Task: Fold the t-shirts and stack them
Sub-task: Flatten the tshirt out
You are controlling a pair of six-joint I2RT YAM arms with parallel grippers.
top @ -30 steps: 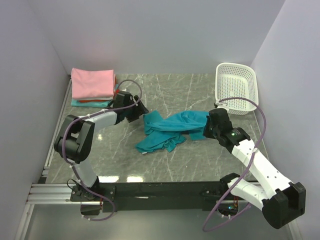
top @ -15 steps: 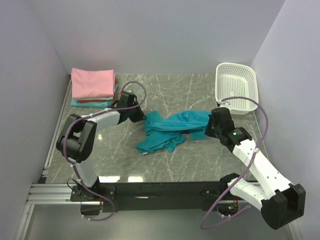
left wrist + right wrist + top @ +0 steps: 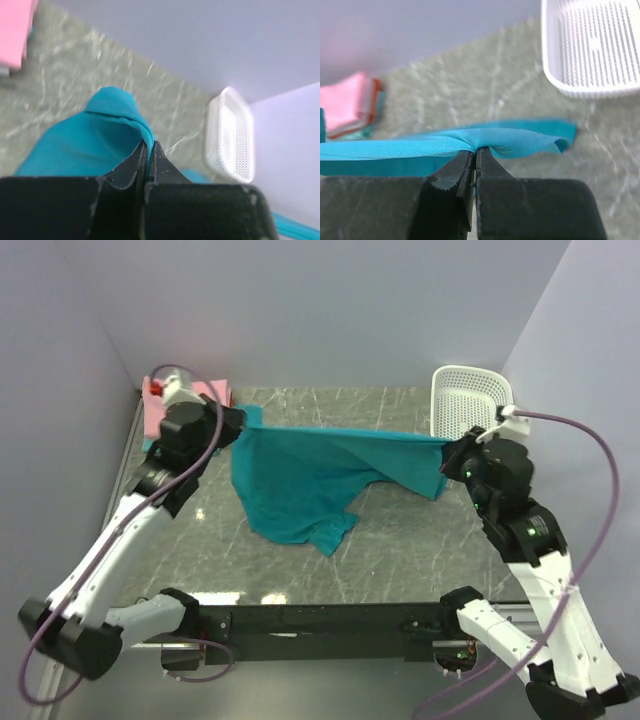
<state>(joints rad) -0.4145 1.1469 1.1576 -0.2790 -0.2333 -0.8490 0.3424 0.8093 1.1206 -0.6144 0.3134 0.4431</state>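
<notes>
Teal-blue t-shirt [image 3: 305,475] hangs stretched between both grippers above the grey marble table [image 3: 400,550]. The top edge is taut, running left to right. The rest droops toward the tabletop, lowest corner near table centre; can't tell if it touches.

Left gripper [image 3: 240,426] holds the shirt's left top corner. In the left wrist view its jaws are pressed together with a teal fold pinched at the tips. Right gripper [image 3: 450,455] holds the right end. In the right wrist view its jaws are closed tight on bunched teal cloth, with a short flap sticking out past them.

Pink t-shirt [image 3: 214,391] tops a folded stack [image 3: 350,105] at the far left corner, partly hidden behind the left arm; red and aqua edges show under it. White lattice basket [image 3: 470,390] sits at the far right corner, just beyond the right gripper, apart from the cloth.
</notes>
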